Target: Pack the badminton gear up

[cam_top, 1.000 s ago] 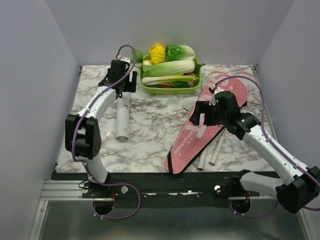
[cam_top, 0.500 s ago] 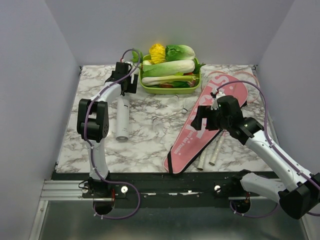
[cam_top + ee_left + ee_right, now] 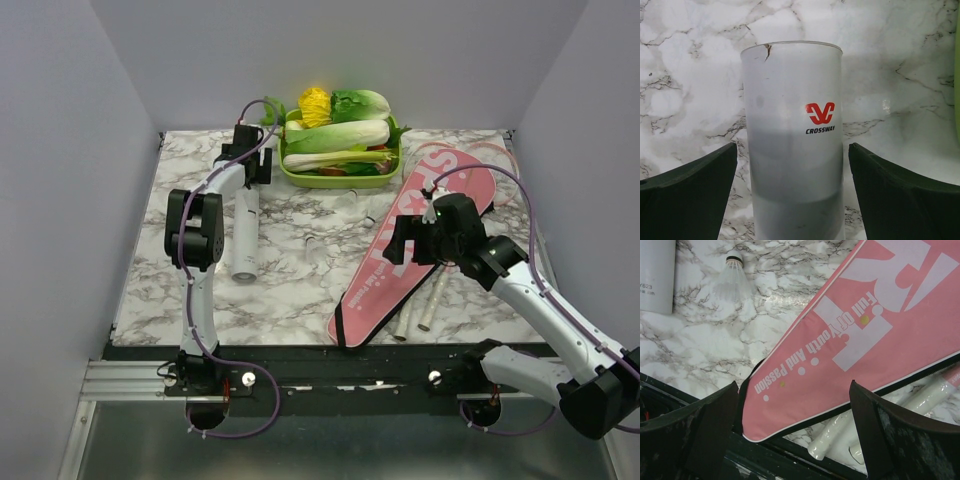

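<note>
Tube first: the long white tube [image 3: 245, 232] lies flat on the bench [image 3: 290, 290], left of centre, its long axis running 12 to 6 o'clock in the overhead view. The left tool [image 3: 792, 150] sits right over its 12 o'clock end, jaws spread wide and straddling it. In the wrist view one dark finger is at 9 o'clock of the tube and one at 3, with marble showing in both gaps, so nothing is gripped. The jaws line up square across that axis, and the left arm is plainly the nearer one. To my eye, the next move needs only a drop and a squeeze. Watch for a roll, as a round tube on smooth marble could slip sideways if one pad lands first.

Over at 3 o'clock, the pink cover bag [image 3: 375, 285] slants from 1 o'clock down to 7, its narrow end toward the near edge. The pale racket handles [image 3: 837, 432] poke out along its 4 o'clock side. The right tool [image 3: 792, 390] hovers above the bag's lettering, also spread wide and holding nothing.

A shuttlecock [image 3: 732, 280] rests loose on the bench between tube and bag. The green tray [image 3: 335, 184] of vegetables sits at 12 o'clock, just right of the left tool, close enough to mind on the lift.
</note>
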Controlling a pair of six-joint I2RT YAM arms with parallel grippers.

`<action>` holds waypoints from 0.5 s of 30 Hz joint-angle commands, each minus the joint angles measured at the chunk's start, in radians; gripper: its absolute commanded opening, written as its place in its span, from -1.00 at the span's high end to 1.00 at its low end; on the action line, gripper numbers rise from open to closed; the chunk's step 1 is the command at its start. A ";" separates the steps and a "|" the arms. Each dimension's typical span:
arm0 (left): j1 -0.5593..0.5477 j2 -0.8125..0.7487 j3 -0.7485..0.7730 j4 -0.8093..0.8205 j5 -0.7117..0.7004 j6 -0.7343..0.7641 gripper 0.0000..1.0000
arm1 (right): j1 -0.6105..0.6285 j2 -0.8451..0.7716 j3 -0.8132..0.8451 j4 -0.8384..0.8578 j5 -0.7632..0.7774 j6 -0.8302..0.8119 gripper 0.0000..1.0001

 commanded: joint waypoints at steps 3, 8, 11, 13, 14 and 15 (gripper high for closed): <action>0.011 0.048 0.033 -0.010 -0.019 -0.030 -0.75 | 0.010 -0.025 -0.014 -0.032 0.004 0.029 -1.00; 0.014 0.034 -0.004 0.008 0.001 -0.032 -0.22 | 0.013 -0.030 -0.021 -0.033 0.007 0.040 -1.00; 0.019 0.022 -0.024 0.012 0.009 -0.040 0.21 | 0.015 -0.030 -0.016 -0.038 0.012 0.041 -1.00; 0.019 0.009 -0.033 0.010 0.008 -0.047 0.59 | 0.016 -0.028 -0.011 -0.044 0.012 0.041 -1.00; 0.020 0.003 -0.042 0.012 0.012 -0.050 0.76 | 0.018 -0.033 -0.011 -0.044 0.010 0.041 -1.00; 0.020 -0.012 -0.047 0.010 0.012 -0.050 0.88 | 0.018 -0.035 -0.011 -0.046 0.010 0.041 -1.00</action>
